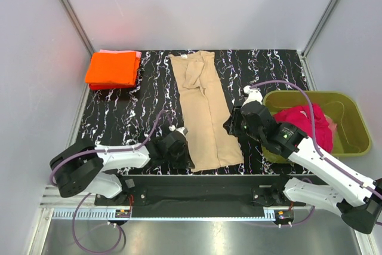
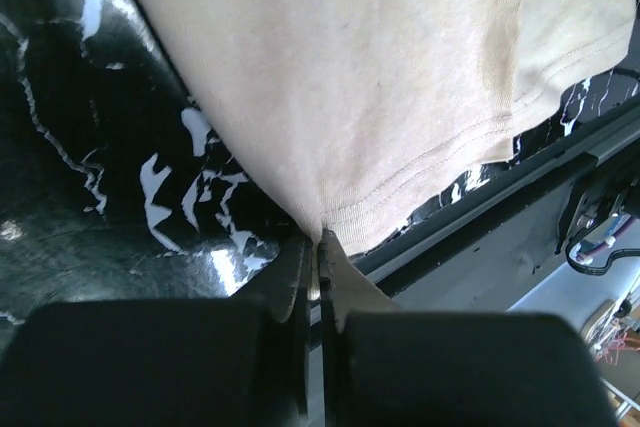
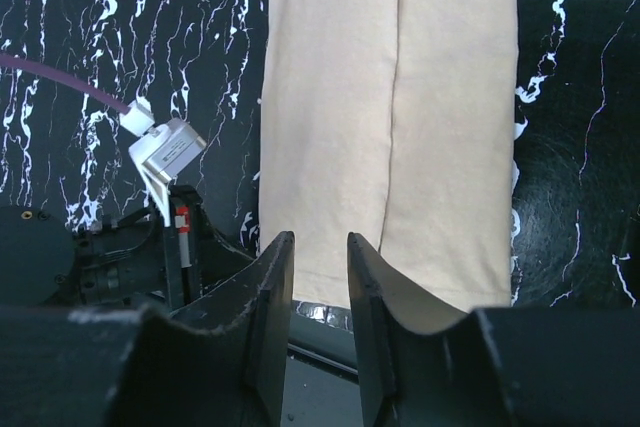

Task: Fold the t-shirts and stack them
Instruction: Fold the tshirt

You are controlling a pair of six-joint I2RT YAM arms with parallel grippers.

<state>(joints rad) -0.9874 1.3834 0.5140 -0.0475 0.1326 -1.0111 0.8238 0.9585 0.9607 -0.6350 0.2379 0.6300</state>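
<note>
Fingers (image 2: 290,292) of the left gripper (image 2: 320,245) pinch together on the near corner of the tan shirt (image 1: 203,111), a long smooth folded strip lying left of the green tub (image 1: 352,125), while the right gripper (image 3: 320,247) hangs spread over its tub-side edge.

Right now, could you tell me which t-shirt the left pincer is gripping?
The tan-beige t-shirt, the long strip mid-table: the left pincer pinches its near corner. The orange t-shirt lies folded far left, the magenta one in the tub.
</note>
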